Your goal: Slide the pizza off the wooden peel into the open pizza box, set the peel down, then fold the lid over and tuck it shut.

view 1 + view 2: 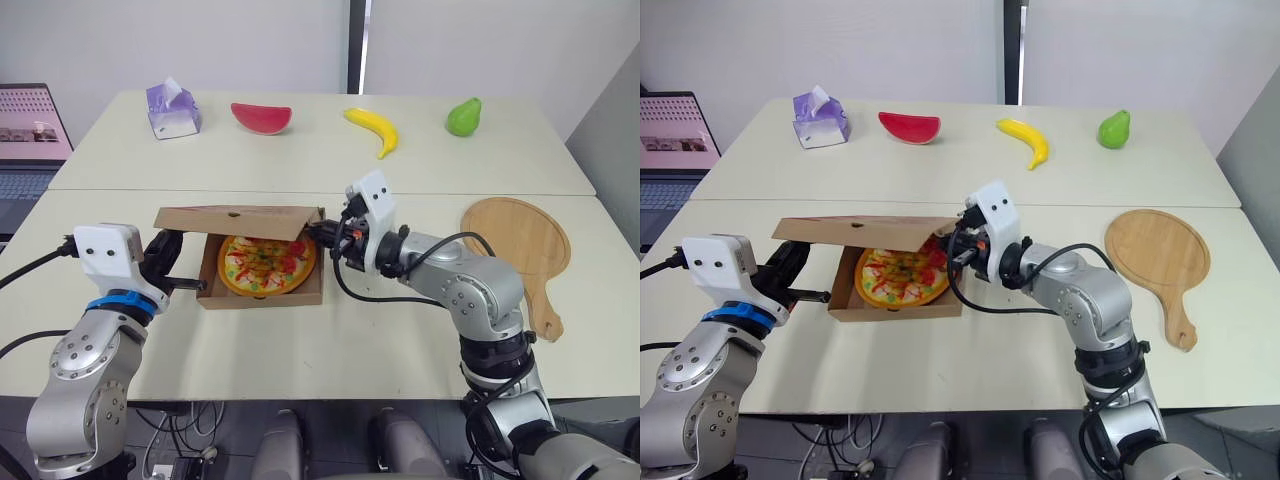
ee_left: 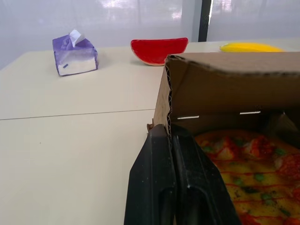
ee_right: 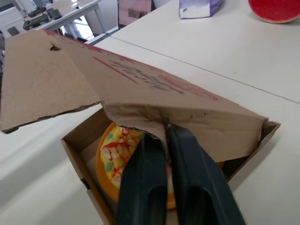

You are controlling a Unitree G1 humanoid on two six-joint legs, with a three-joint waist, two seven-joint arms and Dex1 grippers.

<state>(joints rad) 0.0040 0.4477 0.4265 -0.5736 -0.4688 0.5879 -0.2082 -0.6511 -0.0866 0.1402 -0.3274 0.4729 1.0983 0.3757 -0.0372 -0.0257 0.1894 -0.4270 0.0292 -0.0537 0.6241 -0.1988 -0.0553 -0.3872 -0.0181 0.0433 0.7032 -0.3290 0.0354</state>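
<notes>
I saw the round, red-and-yellow topped pizza (image 1: pixel 266 268) lying inside the brown cardboard pizza box (image 1: pixel 262 299). My left gripper (image 2: pixel 169 133) pinched the lid's left edge. My right gripper (image 3: pixel 165 131) pinched the side flap of the half-lowered brown cardboard lid (image 1: pixel 235 220) at the box's right side. The round wooden peel (image 1: pixel 518 240) lay flat, well to the box's right.

Jaws of left gripper (image 2: pixel 171 135) clamp pizza box (image 2: pixel 225 89) lid.
</notes>
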